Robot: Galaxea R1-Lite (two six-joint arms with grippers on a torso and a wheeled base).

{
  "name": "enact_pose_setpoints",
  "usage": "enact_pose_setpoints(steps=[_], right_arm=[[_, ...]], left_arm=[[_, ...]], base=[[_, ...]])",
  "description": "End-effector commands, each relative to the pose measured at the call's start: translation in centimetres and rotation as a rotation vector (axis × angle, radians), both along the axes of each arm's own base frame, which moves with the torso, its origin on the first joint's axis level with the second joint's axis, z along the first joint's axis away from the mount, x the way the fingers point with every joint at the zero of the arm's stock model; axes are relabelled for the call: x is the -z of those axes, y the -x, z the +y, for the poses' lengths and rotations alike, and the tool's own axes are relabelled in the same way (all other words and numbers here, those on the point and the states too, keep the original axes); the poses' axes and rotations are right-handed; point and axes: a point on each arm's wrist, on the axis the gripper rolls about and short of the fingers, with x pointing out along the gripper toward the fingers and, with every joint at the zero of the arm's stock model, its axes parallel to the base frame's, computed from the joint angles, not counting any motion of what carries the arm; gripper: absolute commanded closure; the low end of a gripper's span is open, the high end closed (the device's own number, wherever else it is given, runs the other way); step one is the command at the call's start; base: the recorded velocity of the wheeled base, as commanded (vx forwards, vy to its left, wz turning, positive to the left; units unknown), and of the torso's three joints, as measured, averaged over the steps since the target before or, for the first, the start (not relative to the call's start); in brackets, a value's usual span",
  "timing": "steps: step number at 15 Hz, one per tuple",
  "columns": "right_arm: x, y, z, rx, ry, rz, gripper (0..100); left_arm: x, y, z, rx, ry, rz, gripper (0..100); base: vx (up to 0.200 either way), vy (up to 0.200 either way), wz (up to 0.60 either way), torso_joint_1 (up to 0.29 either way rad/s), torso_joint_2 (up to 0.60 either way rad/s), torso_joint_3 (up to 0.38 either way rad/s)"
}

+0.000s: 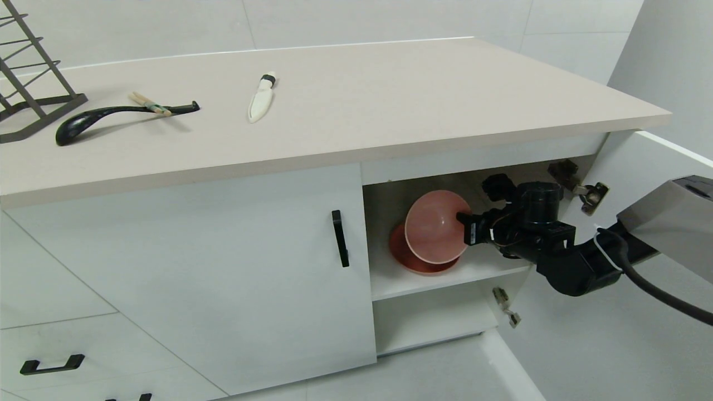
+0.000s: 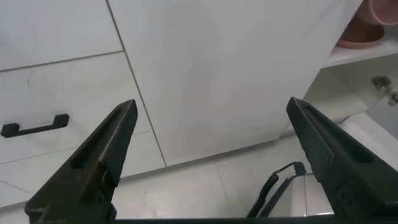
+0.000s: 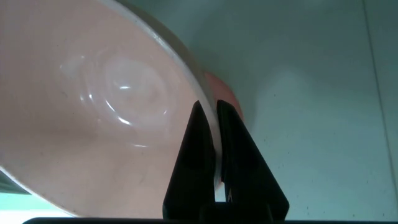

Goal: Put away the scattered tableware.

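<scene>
Right hand [image 1: 462, 218] pinches rim of glossy round pink bowl [image 1: 434, 225], tilted on edge at its 3 o'clock inside cabinet [image 1: 384, 203], over darker red dish [image 1: 412, 257] on white shelf [image 1: 434, 281]. Left hand [image 2: 210, 109] spread wide, empty.

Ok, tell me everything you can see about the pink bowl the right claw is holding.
The pink bowl is round, smooth and glossy, perhaps plastic or glazed ceramic, with a faint ring at its inside centre. It is tilted on edge inside the open cabinet above the upper shelf, hollow facing outward. The right claw pinches its rim, one finger each side. A darker dish lies on the shelf behind it; whether they touch is unclear.
</scene>
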Motion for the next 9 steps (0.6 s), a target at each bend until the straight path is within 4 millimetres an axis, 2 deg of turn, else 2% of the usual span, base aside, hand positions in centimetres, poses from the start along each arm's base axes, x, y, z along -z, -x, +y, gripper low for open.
enact_pose_setpoints(steps=[1,3,9], right_arm=[[0.15,-0.03,0.03,-0.001,0.002,0.006,100],[0.36,-0.05,0.04,-0.001,0.005,0.016,100],[0.59,0.17,-0.04,-0.001,0.019,0.057,100]], left_arm=[[0.16,-0.03,-0.08,0.033,-0.015,0.021,0],[0.37,0.01,-0.19,0.075,-0.076,0.034,0],[0.38,0.09,-0.37,-0.043,-0.058,0.033,0]], base=[[0.0,0.0,0.0,0.0,0.0,0.0],[0.0,0.0,0.0,0.0,0.0,0.0],[0.0,0.0,0.0,0.0,0.0,0.0]])
